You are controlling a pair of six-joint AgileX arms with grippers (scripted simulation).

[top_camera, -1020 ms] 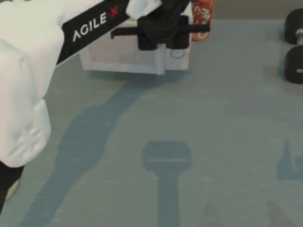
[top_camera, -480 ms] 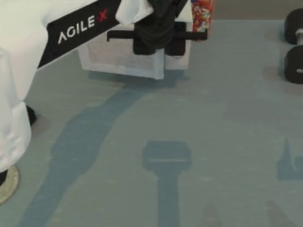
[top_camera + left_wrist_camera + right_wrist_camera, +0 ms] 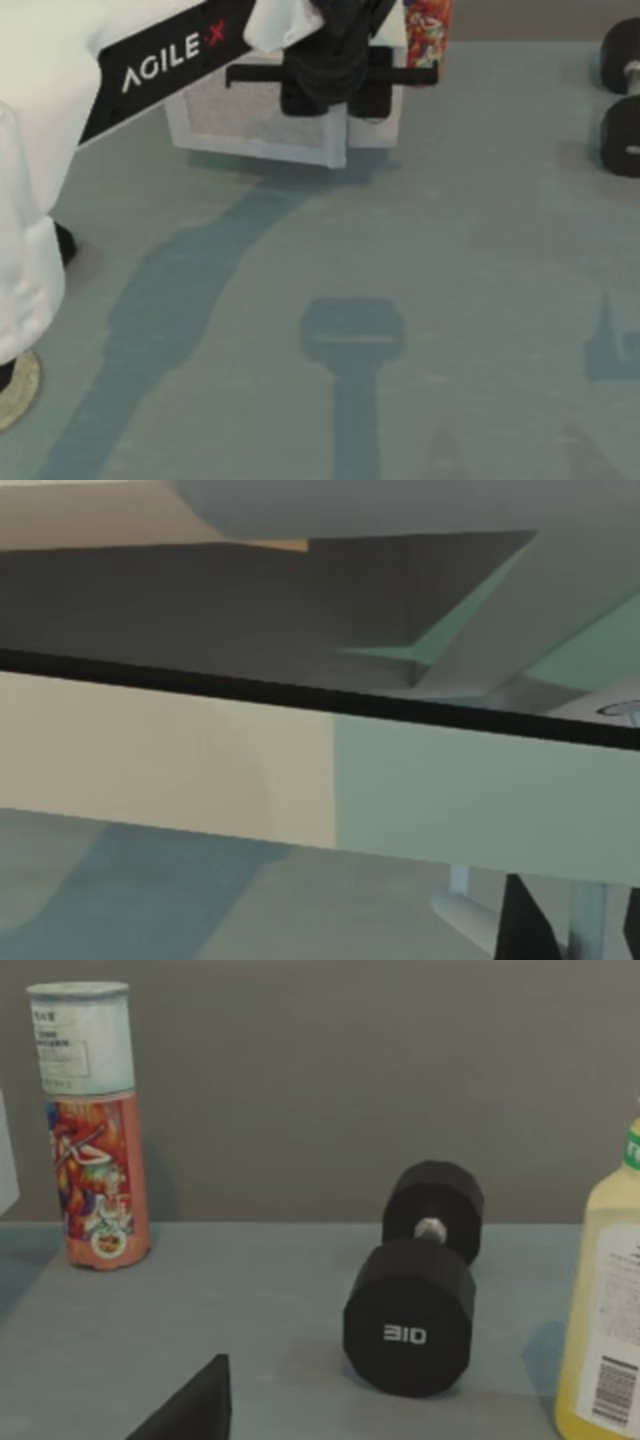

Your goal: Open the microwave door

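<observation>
The white microwave [image 3: 385, 128] stands at the table's far edge, left of centre. The microwave door [image 3: 250, 115], with its grey mesh window, stands slightly ajar, its free edge [image 3: 337, 150] swung a little toward the table's front. My left gripper [image 3: 338, 100] hangs over that edge beside the knob panel, shut on the door's pale handle bar [image 3: 590, 925]. A black finger [image 3: 530, 935] flanks the bar in the left wrist view. My right gripper [image 3: 140, 1432] is out of the top view and open; one finger [image 3: 205, 1405] shows, touching nothing.
A red printed can [image 3: 427, 25] stands just right of the microwave. A black dumbbell [image 3: 625, 100] lies at the far right, and a yellow bottle [image 3: 605, 1310] stands near it. My left arm's white links [image 3: 40, 150] cover the table's far left.
Over the last second my left arm drew leftward and the door's free edge swung slightly out from the microwave. Almost nothing has moved in the last half second.
</observation>
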